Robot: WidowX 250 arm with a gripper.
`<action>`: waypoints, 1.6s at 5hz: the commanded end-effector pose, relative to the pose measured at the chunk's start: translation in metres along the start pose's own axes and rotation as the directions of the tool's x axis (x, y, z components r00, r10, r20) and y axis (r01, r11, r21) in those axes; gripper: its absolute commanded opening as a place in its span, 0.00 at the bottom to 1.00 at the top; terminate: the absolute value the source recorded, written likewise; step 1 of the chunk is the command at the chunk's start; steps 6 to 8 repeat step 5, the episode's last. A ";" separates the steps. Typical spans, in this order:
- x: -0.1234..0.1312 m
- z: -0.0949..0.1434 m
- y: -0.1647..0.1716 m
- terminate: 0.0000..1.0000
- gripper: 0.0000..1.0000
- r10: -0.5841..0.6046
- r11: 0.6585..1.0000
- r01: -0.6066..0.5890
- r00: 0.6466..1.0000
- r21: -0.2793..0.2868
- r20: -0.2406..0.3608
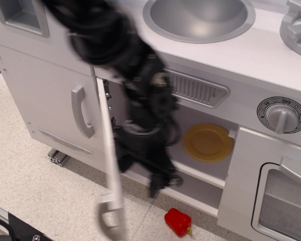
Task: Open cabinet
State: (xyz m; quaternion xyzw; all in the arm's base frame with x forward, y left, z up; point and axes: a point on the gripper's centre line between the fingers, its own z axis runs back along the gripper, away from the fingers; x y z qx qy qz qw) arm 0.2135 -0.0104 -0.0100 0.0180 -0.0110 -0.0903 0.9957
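Note:
The white cabinet door (pixel 110 160) stands swung wide open, seen almost edge-on, with its grey bar handle (pixel 108 221) at the bottom. The cupboard inside (pixel 205 170) is exposed and holds a yellow plate (pixel 208 142) on a shelf. My black arm and gripper (pixel 163 183) are motion-blurred just right of the door, in front of the cupboard opening. The gripper is too blurred to tell whether its fingers are open or shut, or whether it touches the door.
A taller white door with a curved grey handle (pixel 82 111) is to the left. A sink (pixel 199 17) is set in the counter top. A grey dial (pixel 281 115) and a windowed oven door (pixel 283 201) are at the right. A red toy pepper (pixel 177 221) lies on the floor.

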 end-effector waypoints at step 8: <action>-0.022 0.014 0.055 1.00 1.00 -0.017 0.999 0.015 0.998 0.048 0.061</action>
